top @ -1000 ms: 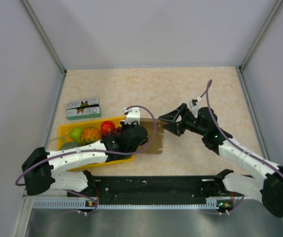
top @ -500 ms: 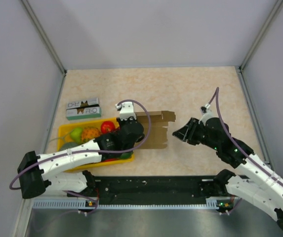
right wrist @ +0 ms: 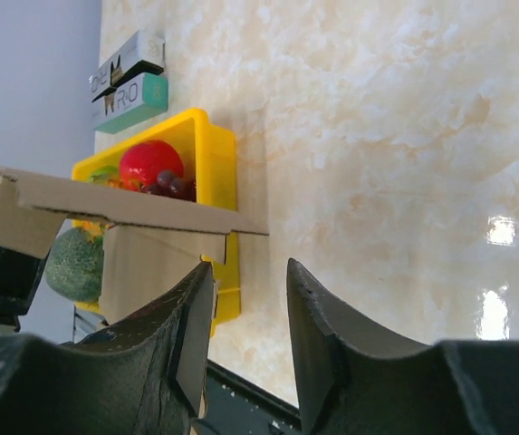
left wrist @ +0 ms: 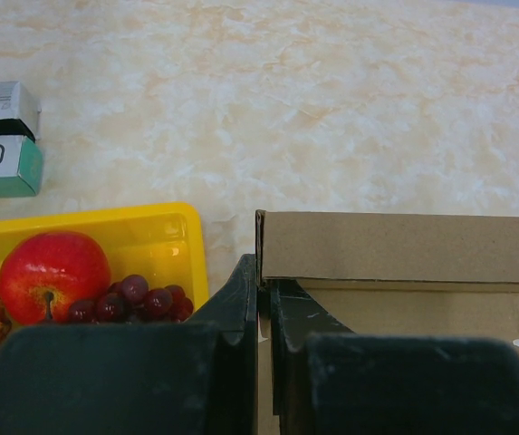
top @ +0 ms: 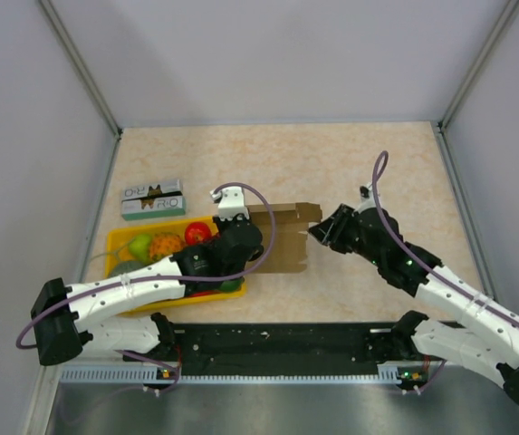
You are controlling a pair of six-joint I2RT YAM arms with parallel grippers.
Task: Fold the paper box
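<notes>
The paper box [top: 286,237] is a brown kraft sheet with raised flaps, held above the table just right of the yellow tray. My left gripper [top: 245,237] is shut on its left edge; in the left wrist view the fingers [left wrist: 241,304] pinch a thin cardboard wall below the folded top flap [left wrist: 404,246]. My right gripper [top: 318,234] is open at the sheet's right end. In the right wrist view the box [right wrist: 119,213] hangs just beyond my open gripper [right wrist: 250,299], not between the jaws.
A yellow tray [top: 119,240] holds an apple [top: 197,233], grapes and other fruit at the left. A green-and-white carton [top: 153,199] lies behind it. The arms' black base rail [top: 286,343] runs along the near edge. Grey walls enclose the table.
The right gripper was open at the box's right end, drew back to the right, and has now returned close to that edge. The box opened out flatter. The left gripper kept its grip.
</notes>
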